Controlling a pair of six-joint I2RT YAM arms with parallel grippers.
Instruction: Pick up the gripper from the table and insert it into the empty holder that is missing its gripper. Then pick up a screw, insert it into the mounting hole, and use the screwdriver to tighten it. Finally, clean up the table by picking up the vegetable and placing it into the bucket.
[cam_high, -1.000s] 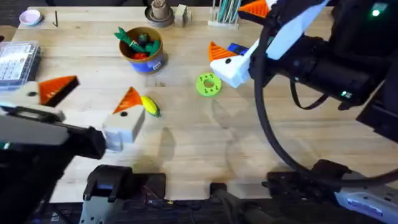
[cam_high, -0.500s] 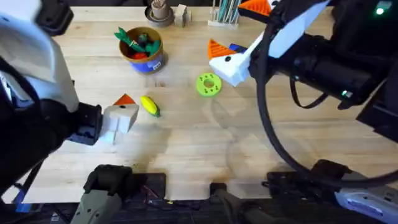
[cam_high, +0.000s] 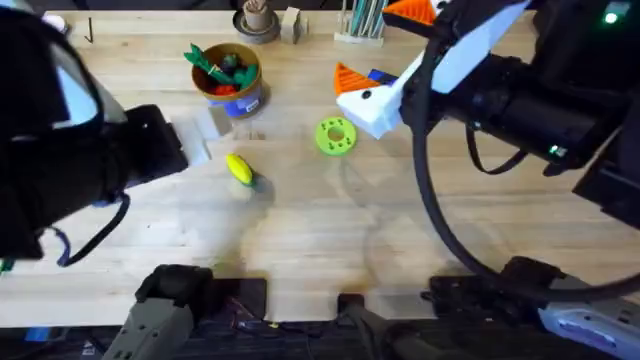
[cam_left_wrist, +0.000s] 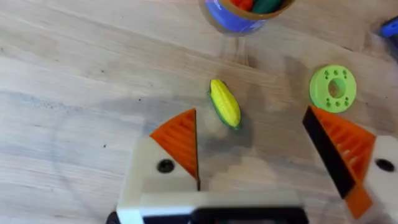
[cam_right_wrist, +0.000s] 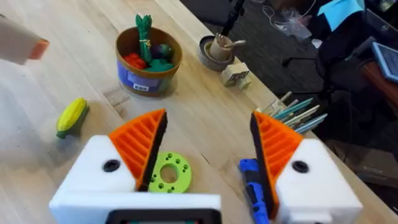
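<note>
Open tabletop (cam_high: 300, 250) around vegetable (cam_high: 240, 169); bucket (cam_high: 230, 82) and green ring (cam_high: 335, 136) nearby

We're looking at a robotics lab or workshop bench: a pale wooden worktop (cam_high: 330, 230) is carrying two robot arms, their black cabling looping over it. A cup of sticks (cam_right_wrist: 217, 50) and a rack of pens (cam_right_wrist: 295, 109) are standing at the back edge, and loose cables are trailing across the dark floor beyond.

yellow vegetable (cam_left_wrist: 225, 102) with green end, tan-orange bucket (cam_right_wrist: 148, 61) with blue band, lime-green ring (cam_high: 335, 136)
</note>
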